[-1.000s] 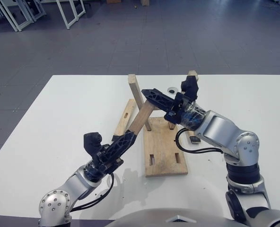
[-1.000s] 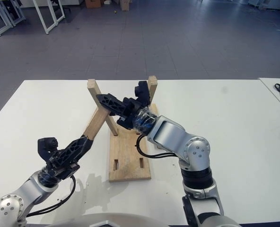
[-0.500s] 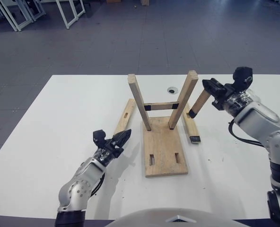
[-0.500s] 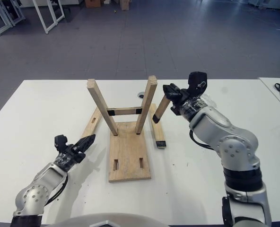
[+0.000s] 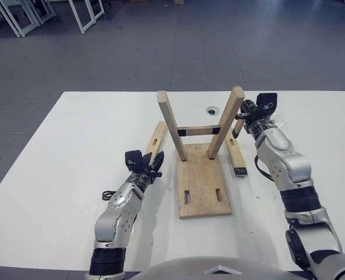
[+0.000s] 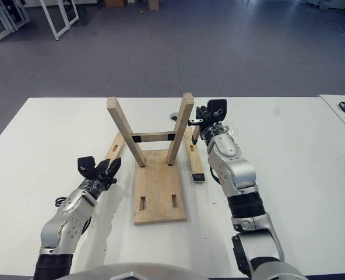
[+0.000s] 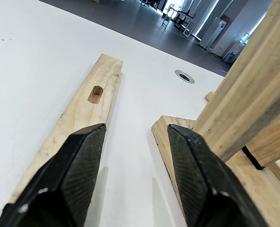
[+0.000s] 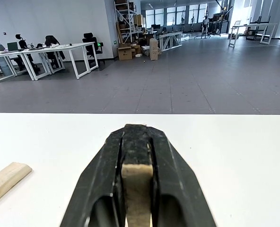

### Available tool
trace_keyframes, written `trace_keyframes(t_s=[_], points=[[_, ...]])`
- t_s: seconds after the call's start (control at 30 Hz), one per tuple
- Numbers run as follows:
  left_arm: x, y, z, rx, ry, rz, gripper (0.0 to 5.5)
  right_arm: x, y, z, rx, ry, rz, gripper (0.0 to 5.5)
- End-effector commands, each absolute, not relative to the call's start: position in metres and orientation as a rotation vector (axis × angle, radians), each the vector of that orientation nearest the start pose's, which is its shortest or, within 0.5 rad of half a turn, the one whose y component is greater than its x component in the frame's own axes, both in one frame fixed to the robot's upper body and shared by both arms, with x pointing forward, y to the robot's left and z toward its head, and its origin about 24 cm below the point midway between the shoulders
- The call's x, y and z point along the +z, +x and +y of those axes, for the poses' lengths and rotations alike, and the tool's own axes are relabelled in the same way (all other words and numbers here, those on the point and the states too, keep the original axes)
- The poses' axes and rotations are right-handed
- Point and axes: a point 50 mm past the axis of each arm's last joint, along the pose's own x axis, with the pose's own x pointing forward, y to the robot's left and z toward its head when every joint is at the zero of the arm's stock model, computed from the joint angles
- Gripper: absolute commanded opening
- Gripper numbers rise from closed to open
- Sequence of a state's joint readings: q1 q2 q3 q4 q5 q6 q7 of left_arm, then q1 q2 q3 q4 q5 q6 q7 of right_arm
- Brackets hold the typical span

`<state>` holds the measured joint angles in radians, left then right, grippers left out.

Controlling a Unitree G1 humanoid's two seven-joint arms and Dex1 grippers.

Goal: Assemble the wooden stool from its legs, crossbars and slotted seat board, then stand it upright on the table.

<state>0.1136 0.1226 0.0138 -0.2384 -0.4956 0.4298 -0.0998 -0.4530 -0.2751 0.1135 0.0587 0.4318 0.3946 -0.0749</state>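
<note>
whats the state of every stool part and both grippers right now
seat board: flat on the table, near two slots unfilled
standing legs: upright in the seat board, joined by a crossbar
left loose leg: lying flat, unheld
right loose leg: lying flat, unheld
second crossbar: clamped in right gripper
left gripper: open, empty

One slotted seat board [image 5: 199,175], two upright legs [image 5: 168,119] and one crossbar [image 5: 199,130] between them. Two loose wooden bars [image 5: 155,142] lie flat on the bench [image 5: 73,146]; one raised bar [image 5: 239,126] makes three.
</note>
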Motion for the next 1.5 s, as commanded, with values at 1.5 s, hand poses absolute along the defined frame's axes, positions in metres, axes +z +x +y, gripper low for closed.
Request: trace_keyframes(t_s=[1.5], points=[[0.033, 0.229, 0.160, -0.143, -0.344, 0.300, 2.40, 0.174, 0.304, -0.179, -0.004, -0.048, -0.122, 1.99]])
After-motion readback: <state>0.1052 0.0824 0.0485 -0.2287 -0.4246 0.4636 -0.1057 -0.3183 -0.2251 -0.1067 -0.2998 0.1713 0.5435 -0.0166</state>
